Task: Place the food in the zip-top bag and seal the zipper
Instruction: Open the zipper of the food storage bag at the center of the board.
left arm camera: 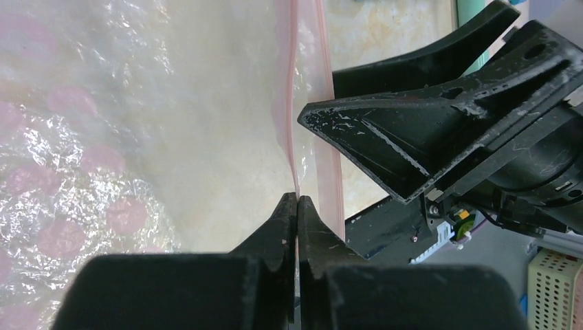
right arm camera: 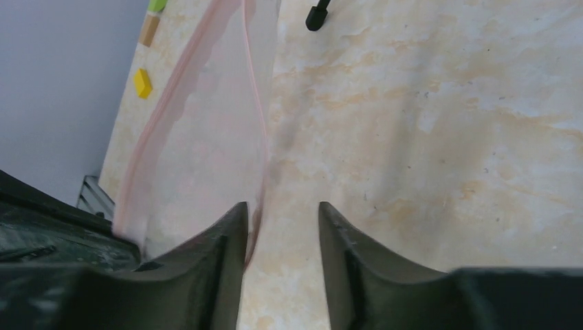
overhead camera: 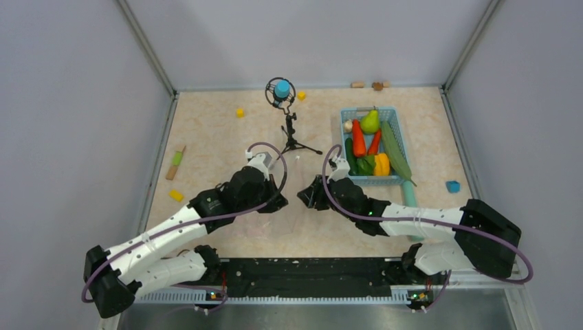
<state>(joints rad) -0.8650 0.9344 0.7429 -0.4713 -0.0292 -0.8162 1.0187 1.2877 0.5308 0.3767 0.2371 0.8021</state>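
Note:
The clear zip-top bag [overhead camera: 292,214] is held up off the table between my two grippers. My left gripper [left arm camera: 297,199] is shut on one lip of its pale pink zipper [left arm camera: 292,89]. My right gripper [right arm camera: 283,210] is open, with the other lip of the zipper [right arm camera: 258,124] running between its fingers, close against the left finger [right arm camera: 227,240]. The food sits in the light blue basket [overhead camera: 392,180] at the right: a green pear [overhead camera: 370,122], an orange carrot [overhead camera: 358,137], a yellow pepper [overhead camera: 381,163], a long green cucumber [overhead camera: 395,151] and a small mushroom [overhead camera: 348,126].
A microphone on a small black tripod [overhead camera: 282,91] stands at the back centre. Yellow cubes [overhead camera: 240,112] [overhead camera: 177,195] and a wood-and-green block [overhead camera: 176,163] lie on the left. A blue cube [overhead camera: 452,186] and a pale teal cylinder [overhead camera: 410,199] lie by the basket.

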